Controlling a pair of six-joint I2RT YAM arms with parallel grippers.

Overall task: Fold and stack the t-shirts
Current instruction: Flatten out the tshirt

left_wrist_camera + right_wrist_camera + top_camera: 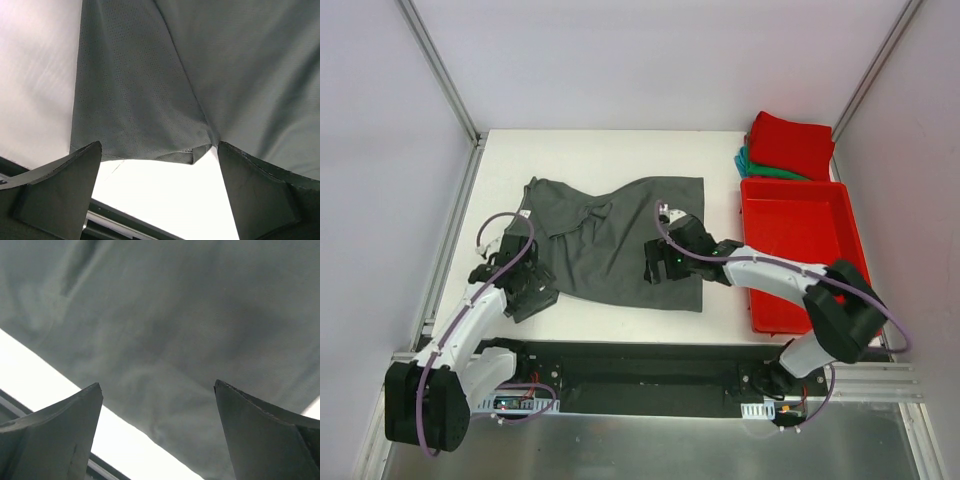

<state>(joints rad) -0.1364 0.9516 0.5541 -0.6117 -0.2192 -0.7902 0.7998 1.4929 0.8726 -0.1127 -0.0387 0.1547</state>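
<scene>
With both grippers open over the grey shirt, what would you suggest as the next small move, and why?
Probably lower both onto the grey shirt and pinch its near edge. The left gripper and right gripper hang open just above that edge, and the shirt lies spread out, not yet folded.

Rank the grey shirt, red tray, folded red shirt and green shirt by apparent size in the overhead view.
1. grey shirt
2. red tray
3. folded red shirt
4. green shirt, mostly hidden under the red one: unsure
</scene>
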